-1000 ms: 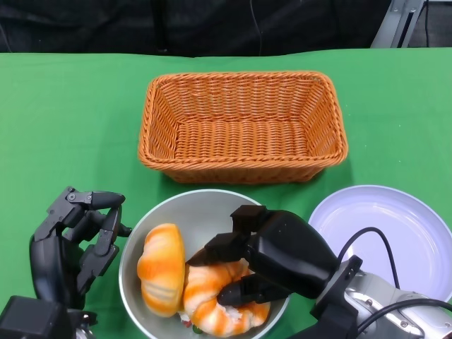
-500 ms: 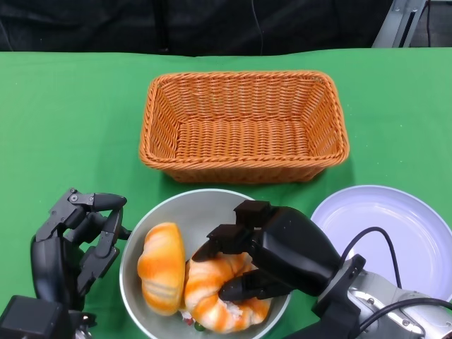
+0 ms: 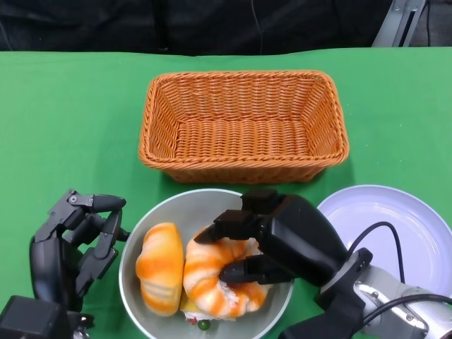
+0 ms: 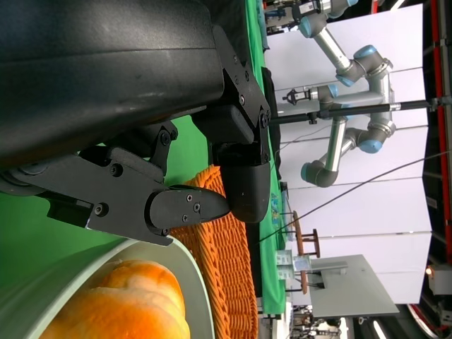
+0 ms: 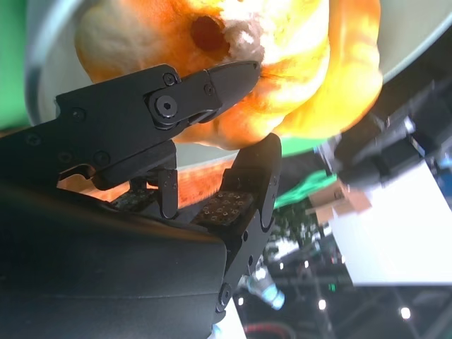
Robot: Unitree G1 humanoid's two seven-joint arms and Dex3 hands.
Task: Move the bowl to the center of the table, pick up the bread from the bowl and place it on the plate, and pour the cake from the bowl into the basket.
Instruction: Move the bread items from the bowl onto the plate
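Observation:
A grey bowl (image 3: 185, 203) stands near the table's front edge, just before the wicker basket (image 3: 244, 127). In it lie an oval orange bun (image 3: 160, 267) and a striped orange-and-white bread (image 3: 212, 282). My right hand (image 3: 286, 236) grips the striped bread from the right, fingers over its top and thumb at its side. The right wrist view shows fingertips (image 5: 219, 81) pressed into that bread (image 5: 296, 78). A small piece with red and green bits (image 3: 201, 323) peeks out below it. My left hand (image 3: 74, 244) hangs beside the bowl's left rim, fingers nearly closed, holding nothing.
A white plate (image 3: 402, 233) lies at the front right, partly behind my right forearm. The basket holds nothing and stands close to the bowl's far rim. Green cloth covers the table. The left wrist view shows the bowl's rim (image 4: 152, 261) and the basket's wall (image 4: 226, 275).
My right hand has closed on the striped bread and drawn it slightly up and away from me; a green bit beneath it now shows. My left hand has stayed put.

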